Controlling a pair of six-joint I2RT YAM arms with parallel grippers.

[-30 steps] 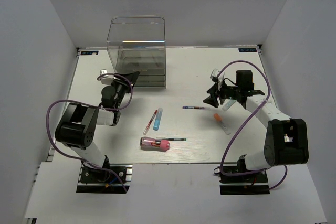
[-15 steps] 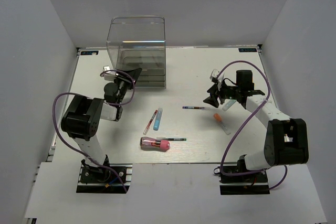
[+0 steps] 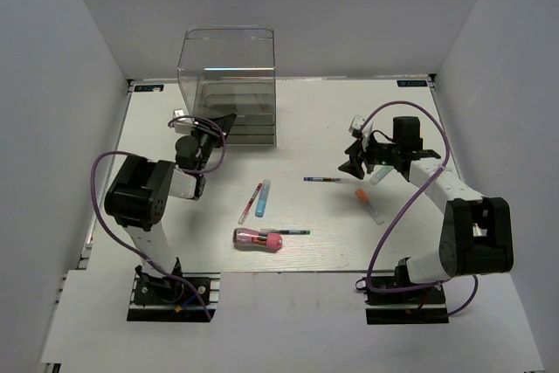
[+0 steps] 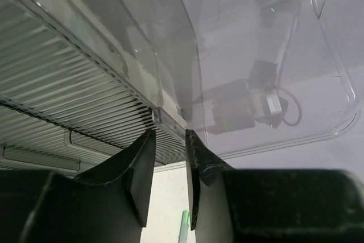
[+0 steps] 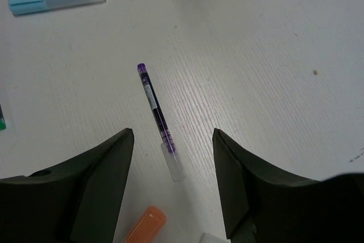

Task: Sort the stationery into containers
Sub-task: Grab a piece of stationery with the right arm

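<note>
White table (image 3: 306, 124), pale walls (image 3: 349, 15) — left hand (image 4: 169, 139) barely parted, right hand (image 5: 172, 136) partly open.

left gripper (image 4: 169, 132): clear box (image 4: 256, 61) close ahead; right gripper (image 5: 172, 132): purple pen (image 5: 154, 106) below

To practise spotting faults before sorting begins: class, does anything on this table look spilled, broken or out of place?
Nothing looks spilled or broken. The only disorder is unsorted stationery: the pink tube, light-blue marker, purple pen and orange-capped marker lie loose at mixed angles on the table, outside the clear box.
</note>
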